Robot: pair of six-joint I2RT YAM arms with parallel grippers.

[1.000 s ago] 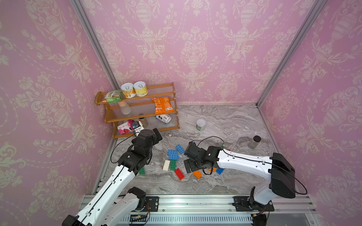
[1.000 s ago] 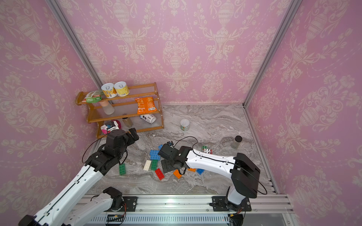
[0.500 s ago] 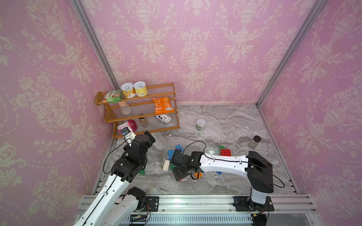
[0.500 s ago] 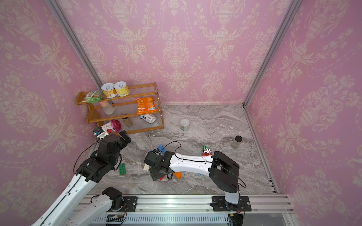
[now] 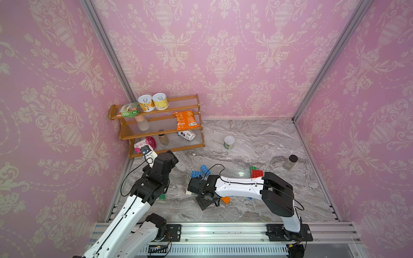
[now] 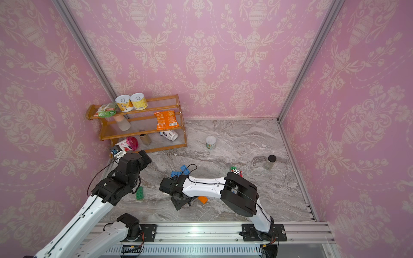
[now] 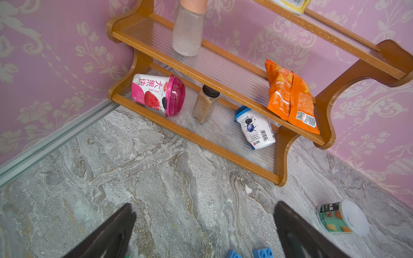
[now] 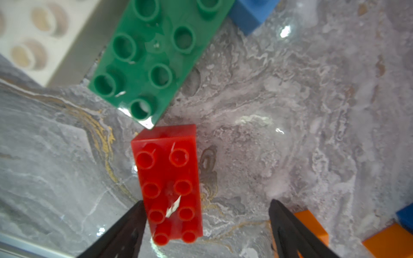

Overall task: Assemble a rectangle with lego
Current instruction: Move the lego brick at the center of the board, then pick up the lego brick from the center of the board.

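In the right wrist view a red 2x4 lego brick [image 8: 166, 185] lies flat on the marble between the fingers of my right gripper [image 8: 205, 223]. It sits close against one finger [image 8: 125, 232], with a wide gap to the other; the jaws are open. A green 2x4 brick [image 8: 152, 58], a white brick [image 8: 33, 33] and a blue brick [image 8: 250, 11] lie just beyond it. Orange bricks [image 8: 312, 225] sit outside the other finger. My left gripper [image 7: 204, 223] is open over bare marble near the shelf, with blue bricks [image 7: 263, 253] at the frame edge.
A wooden shelf [image 5: 161, 131] with tins, packets and bottles stands back left. A small tub [image 5: 229, 142] and a dark-lidded jar [image 5: 290, 162] stand on the marble. Red and green bricks [image 5: 256, 173] lie behind the right arm; a green brick [image 6: 140, 193] lies beside the left arm.
My right arm has swung left and down over the red brick, and its jaws have narrowed a little. The left arm has drawn back slightly from the shelf, still open.
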